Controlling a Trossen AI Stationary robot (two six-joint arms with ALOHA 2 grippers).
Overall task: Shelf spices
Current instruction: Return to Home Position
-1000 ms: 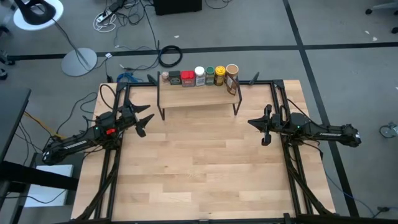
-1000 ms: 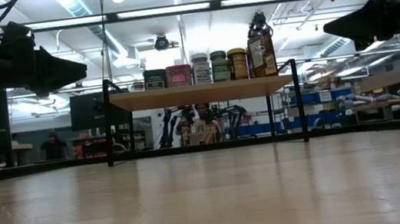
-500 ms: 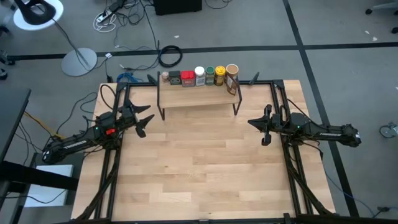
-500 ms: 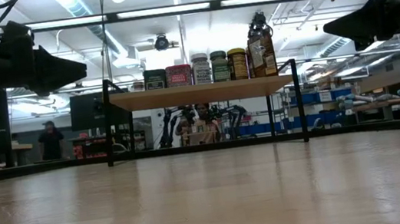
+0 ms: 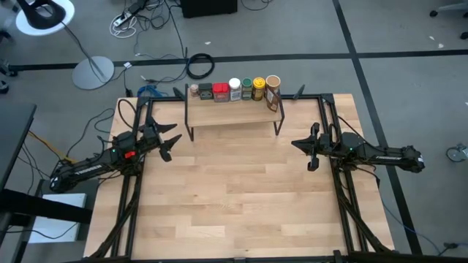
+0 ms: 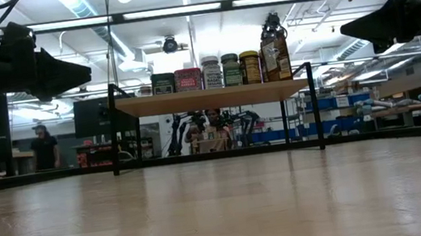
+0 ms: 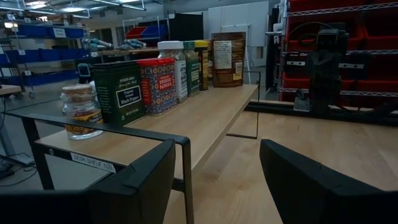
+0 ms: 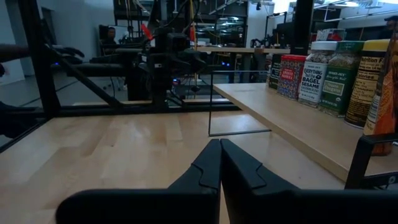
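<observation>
- Jaws on the left gripper [image 7: 217, 158] gape wide, holding nothing, over at the left.
- On the right gripper [image 8: 219, 149] they're pinched together, empty too.
- Spices [image 5: 235, 89] sit on the far shelf [image 5: 234, 114].

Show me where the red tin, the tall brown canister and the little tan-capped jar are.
red tin [image 7: 157, 87]: left wrist view, on its front label.
brown canister [image 7: 229, 60]: left wrist view, middle of its label.
tan-capped jar [image 7: 81, 115]: left wrist view, on its glass body.

Brown canister [image 8: 387, 81] cut off at right wrist picture's edge. Tan-capped jar [image 6: 142, 90] mostly hidden beside shelf [image 6: 208, 98] post, low view. Distant person [image 6: 41, 147] blurred.
</observation>
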